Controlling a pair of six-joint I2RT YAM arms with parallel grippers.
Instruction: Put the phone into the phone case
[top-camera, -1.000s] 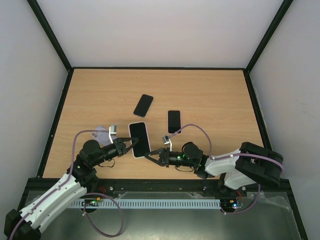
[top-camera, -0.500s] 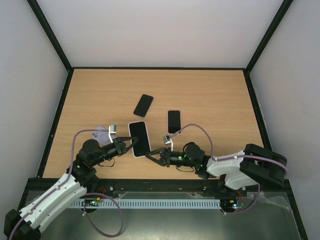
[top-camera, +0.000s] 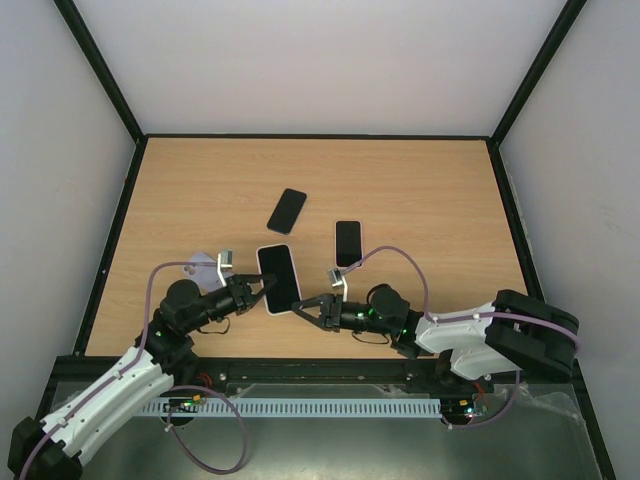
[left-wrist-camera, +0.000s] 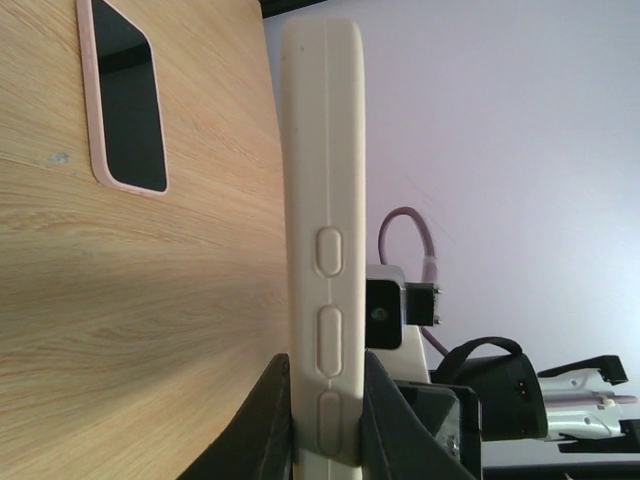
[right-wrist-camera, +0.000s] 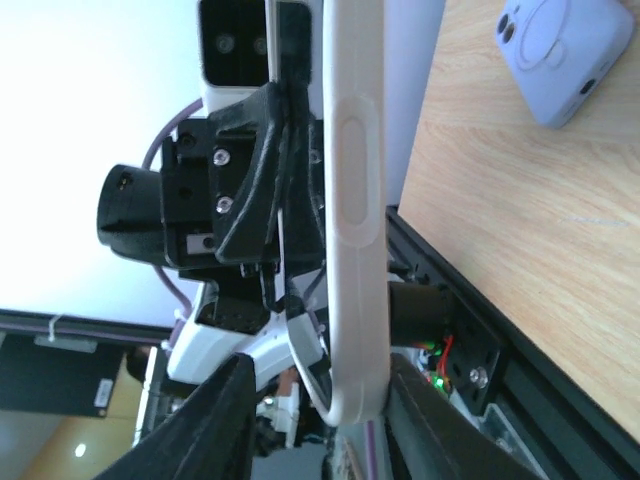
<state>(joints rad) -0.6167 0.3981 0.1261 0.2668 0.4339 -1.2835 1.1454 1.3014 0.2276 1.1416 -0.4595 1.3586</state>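
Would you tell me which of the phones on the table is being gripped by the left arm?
The white-cased phone nearest the arms, held by the left gripper; the other three lie untouched.

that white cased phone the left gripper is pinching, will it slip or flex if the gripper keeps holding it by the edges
The white cased phone looks rigid: its edge runs straight in both wrist views, so flexing seems unlikely. Only the left gripper clamps it, the right gripper is open around one end, and the case looks smooth, so it could slip or pivot.

Far table half (top-camera: 420, 175) bare — two phones (top-camera: 287, 210) mid-table
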